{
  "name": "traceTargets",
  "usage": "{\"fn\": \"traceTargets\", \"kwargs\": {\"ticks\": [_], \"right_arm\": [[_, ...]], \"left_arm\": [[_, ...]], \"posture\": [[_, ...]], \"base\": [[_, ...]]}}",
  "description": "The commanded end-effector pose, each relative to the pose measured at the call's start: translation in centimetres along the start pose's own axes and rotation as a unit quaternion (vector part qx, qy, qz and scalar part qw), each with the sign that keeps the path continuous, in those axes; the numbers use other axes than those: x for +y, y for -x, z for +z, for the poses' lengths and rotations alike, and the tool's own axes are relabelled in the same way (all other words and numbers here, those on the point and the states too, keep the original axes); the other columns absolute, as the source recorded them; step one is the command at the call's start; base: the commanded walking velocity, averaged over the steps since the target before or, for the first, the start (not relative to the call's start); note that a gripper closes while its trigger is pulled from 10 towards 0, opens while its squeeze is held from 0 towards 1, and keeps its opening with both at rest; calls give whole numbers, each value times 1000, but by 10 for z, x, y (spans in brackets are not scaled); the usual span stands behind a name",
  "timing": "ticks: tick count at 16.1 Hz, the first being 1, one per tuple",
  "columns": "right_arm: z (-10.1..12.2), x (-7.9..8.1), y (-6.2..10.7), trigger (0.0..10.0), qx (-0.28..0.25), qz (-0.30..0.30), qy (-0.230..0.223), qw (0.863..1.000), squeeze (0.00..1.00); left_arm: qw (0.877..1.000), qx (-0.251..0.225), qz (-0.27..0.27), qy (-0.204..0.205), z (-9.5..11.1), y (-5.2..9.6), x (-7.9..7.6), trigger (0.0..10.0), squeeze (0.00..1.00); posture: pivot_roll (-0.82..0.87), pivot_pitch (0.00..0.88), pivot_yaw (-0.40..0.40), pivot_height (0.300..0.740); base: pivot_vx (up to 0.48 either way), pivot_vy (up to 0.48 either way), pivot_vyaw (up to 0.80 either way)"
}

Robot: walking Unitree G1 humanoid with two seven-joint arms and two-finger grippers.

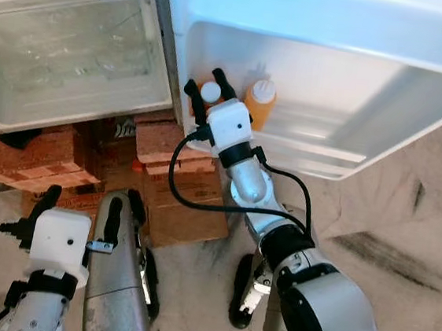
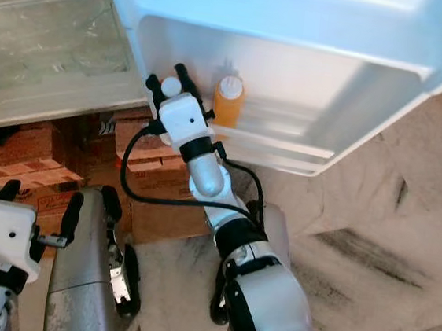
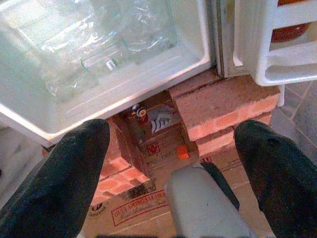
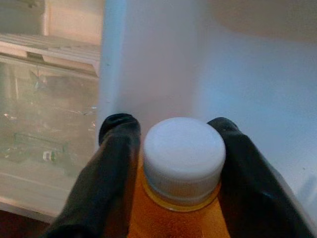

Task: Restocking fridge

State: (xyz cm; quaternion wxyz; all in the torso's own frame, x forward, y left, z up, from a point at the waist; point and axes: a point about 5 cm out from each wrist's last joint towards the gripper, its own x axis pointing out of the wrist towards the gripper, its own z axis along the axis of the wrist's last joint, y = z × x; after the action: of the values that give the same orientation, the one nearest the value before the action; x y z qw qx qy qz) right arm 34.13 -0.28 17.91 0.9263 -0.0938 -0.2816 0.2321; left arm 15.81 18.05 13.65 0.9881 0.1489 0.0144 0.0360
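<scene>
- Fridge point(image 1: 75, 47) stood open, cabinet interior bare with a clear glass shelf; it sat raised on bricks point(image 1: 172, 141) and cardboard boxes point(image 1: 193, 202).
- Door point(image 1: 322, 34) swung wide to the robot's right; its lower door shelf point(image 1: 325, 149) held two orange bottles.
- Right arm reached forward and up into that door shelf; right gripper point(image 1: 210, 92) had its black fingers clamped on either side of the left bottle point(image 1: 210, 92), just under the white cap.
- Second bottle point(image 1: 260, 102) stood upright just beside it, to the right, near but apart from the fingers.
- Key relation: gripped bottle sat upright, long axis vertical, directly ahead between the fingers and already inside the shelf next to the door's hinge-side wall. Judged: placing step nearly done; next move would be letting go and backing straight out without knocking the neighbour.
- Right arm was the one at work; left arm hung low, well apart from the door.
- Left gripper point(image 3: 173, 163) idle, fingers spread wide apart on nothing, pointed at the bricks and boxes under the fridge.
- Right wrist view gave the close grip: cap point(image 4: 184, 156) flush between both pads, orange liquid below. Whether the base rested on the shelf could not be told.
</scene>
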Motion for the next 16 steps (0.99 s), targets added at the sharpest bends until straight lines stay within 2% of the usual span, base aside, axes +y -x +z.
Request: {"fn": "traceTargets", "kwargs": {"ticks": [1,3,9,13,14,16], "right_arm": [[-22,29,14,10000,89,37,-42,994,1000],[-18,28,10,10000,78,38,-61,994,1000],[-2,7,-5,10000,28,33,-154,987,1000],[8,-2,-16,10000,2,28,-228,973,1000],[14,-5,-22,10000,-7,24,-263,965,1000],[23,-10,-29,10000,-27,31,-275,961,1000]], "left_arm": [[1000,22,0,0,-7,2,-2,10000,0],[1000,21,2,0,-7,1,-2,10000,0],[1000,12,1,2,-11,-13,-4,10000,0],[1000,1,3,3,-12,-25,-6,10000,0],[1000,-3,5,4,-14,-29,-7,10000,0],[1000,-9,9,7,-14,-35,-9,10000,0]], "posture": [[463,423,-31,476],[457,418,-33,476],[410,376,-41,476],[387,331,-54,476],[379,319,-60,476],[367,298,-70,476]], "base": [[0,0,0],[0,0,0],[0,0,0],[0,0,0],[0,0,0],[0,0,0]]}}
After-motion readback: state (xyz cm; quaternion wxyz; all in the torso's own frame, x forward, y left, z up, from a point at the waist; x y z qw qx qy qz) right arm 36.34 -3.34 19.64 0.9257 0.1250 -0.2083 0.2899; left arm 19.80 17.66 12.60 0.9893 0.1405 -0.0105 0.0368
